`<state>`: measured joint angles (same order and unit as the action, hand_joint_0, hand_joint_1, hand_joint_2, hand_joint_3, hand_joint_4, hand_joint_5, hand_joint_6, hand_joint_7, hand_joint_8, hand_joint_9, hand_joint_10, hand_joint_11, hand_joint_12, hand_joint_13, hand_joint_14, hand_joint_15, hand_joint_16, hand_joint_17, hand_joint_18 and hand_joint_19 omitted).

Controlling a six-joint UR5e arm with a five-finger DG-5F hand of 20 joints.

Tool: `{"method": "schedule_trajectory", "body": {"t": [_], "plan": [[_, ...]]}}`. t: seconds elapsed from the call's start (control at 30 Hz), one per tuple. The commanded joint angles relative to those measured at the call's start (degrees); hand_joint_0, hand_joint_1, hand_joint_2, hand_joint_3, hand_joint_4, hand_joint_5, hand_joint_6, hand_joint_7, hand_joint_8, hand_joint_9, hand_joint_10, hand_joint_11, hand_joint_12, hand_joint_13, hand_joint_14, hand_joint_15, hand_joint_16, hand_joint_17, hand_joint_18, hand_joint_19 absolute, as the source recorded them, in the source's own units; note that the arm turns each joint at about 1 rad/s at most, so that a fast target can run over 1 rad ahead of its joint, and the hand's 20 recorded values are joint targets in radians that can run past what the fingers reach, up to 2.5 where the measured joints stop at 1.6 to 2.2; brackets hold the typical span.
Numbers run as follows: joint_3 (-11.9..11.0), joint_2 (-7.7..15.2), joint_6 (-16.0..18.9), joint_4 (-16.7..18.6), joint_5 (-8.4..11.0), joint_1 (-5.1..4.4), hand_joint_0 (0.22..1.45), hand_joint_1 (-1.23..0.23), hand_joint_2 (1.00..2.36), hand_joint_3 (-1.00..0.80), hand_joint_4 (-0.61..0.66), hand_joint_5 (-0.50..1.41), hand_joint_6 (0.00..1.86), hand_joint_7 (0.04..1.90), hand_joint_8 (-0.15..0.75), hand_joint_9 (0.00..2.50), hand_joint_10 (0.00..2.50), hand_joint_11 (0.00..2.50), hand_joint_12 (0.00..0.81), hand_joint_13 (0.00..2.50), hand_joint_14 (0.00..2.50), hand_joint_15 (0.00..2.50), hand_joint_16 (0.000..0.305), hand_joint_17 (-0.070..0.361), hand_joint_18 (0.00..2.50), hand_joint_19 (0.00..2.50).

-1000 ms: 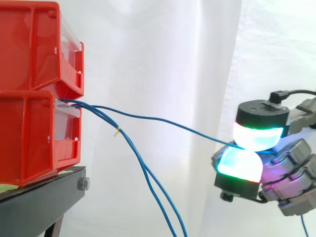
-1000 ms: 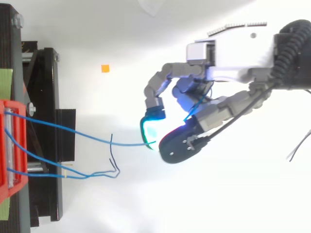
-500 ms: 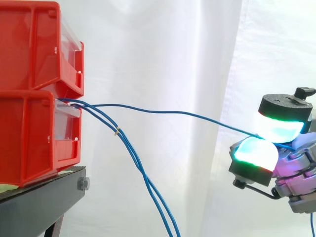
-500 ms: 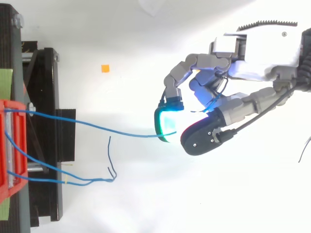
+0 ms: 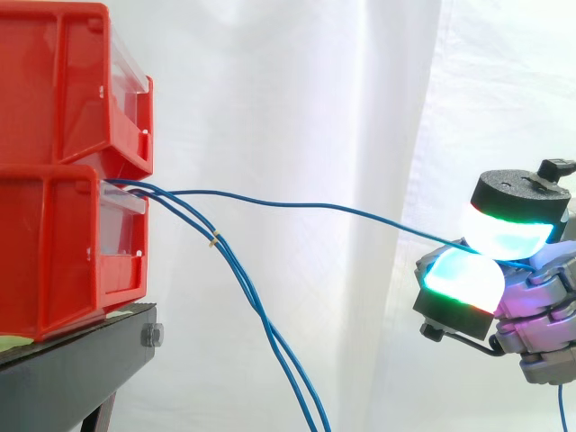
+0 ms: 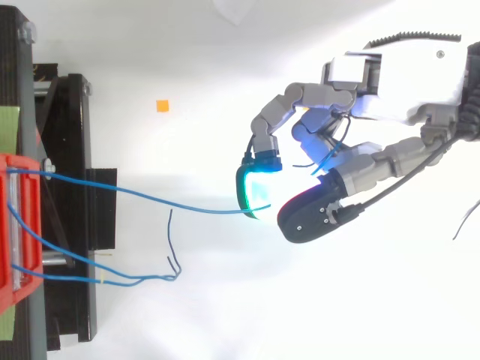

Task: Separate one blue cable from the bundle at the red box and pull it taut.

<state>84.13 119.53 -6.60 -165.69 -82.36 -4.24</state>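
While the hand (image 5: 533, 310) pinches one blue cable (image 5: 297, 204) between its glowing pads, well apart from the red box (image 5: 54, 243), that cable runs clear of the hanging bundle (image 5: 258, 308) yet bows slightly, so tautening looks unfinished.

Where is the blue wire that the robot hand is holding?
In the side view the blue cable runs from the lower red box on the left to the hand on the right, pinched between its pads, above the hanging cables.
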Motion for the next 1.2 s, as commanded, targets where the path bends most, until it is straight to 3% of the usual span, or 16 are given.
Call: {"method": "schedule_trajectory", "body": {"t": [0.0, 0.23, 1.17], "plan": [[-0.02, 0.0, 0.0, 0.02, 0.0, 0.02, 0.67, -0.84, 1.01, -0.01, -0.07, -0.12, 0.93, 1.11, 0.28, 0.83, 2.5, 1.1, 0.36, 0.85, 2.5, 1.18, 0.047, 0.106, 1.14, 1.68], [-0.02, 0.0, -0.08, 0.02, 0.0, 0.02, 0.68, -0.84, 1.01, -0.04, -0.08, -0.12, 0.94, 1.08, 0.265, 0.84, 2.5, 1.14, 0.354, 0.83, 2.5, 1.23, 0.044, 0.1, 1.16, 1.86], [0.07, 0.0, -0.08, 0.02, 0.0, 0.02, 0.68, -0.83, 1.02, -0.04, -0.07, -0.12, 0.93, 1.09, 0.258, 0.86, 2.5, 1.17, 0.346, 0.84, 2.5, 1.24, 0.044, 0.1, 1.18, 1.89]]}}
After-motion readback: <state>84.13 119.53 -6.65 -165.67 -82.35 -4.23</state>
